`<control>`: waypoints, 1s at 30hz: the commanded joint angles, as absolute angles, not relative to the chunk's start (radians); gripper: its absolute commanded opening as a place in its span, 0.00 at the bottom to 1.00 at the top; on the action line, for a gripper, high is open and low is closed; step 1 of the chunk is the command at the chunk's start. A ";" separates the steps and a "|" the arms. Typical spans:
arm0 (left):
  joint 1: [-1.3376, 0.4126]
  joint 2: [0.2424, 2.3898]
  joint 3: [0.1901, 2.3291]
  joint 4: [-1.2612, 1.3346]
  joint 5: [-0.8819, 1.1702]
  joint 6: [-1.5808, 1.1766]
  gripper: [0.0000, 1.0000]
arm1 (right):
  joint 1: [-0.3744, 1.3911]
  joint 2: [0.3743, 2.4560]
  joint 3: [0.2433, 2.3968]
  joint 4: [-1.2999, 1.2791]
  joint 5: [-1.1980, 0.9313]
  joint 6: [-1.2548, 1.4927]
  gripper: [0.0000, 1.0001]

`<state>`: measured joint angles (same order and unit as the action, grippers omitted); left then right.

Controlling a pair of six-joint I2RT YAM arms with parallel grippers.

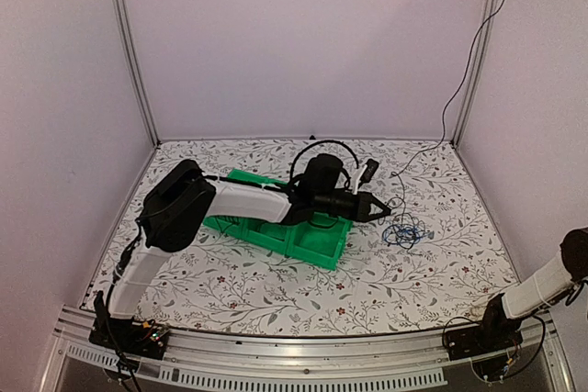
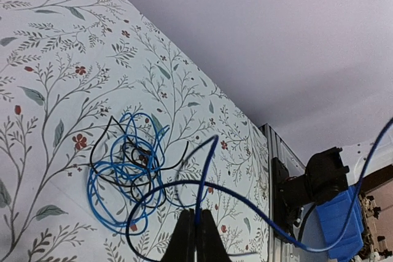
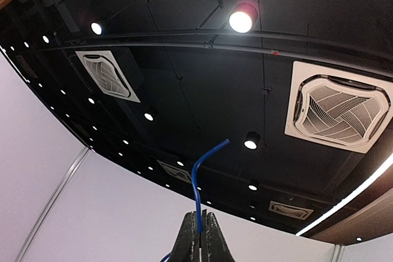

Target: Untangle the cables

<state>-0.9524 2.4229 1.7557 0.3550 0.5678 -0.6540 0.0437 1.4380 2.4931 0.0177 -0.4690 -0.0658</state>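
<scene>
The cables are a loose tangle of thin blue and black wires (image 1: pixel 402 231) lying on the floral table, right of the green bin; the tangle also shows in the left wrist view (image 2: pixel 123 170). My left gripper (image 1: pixel 381 211) hangs just left of and above the tangle, shut on a blue cable (image 2: pixel 206 170) that rises from the heap. A long blue strand (image 2: pixel 276 225) runs off to the right. My right gripper (image 3: pixel 198 218) points up at the ceiling, shut on a blue cable end (image 3: pixel 195 182). In the top view it is beyond the top edge.
A green bin (image 1: pixel 317 243) lies under the left arm's forearm. The right arm (image 1: pixel 542 286) stands at the near right corner and shows in the left wrist view (image 2: pixel 313 182). The blue cable in the right gripper hangs down in front of the back right post toward the tangle.
</scene>
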 commanded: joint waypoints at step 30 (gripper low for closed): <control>-0.744 1.526 1.290 0.118 -0.053 -0.596 0.00 | 0.468 1.552 1.613 -0.160 -0.752 -0.182 0.00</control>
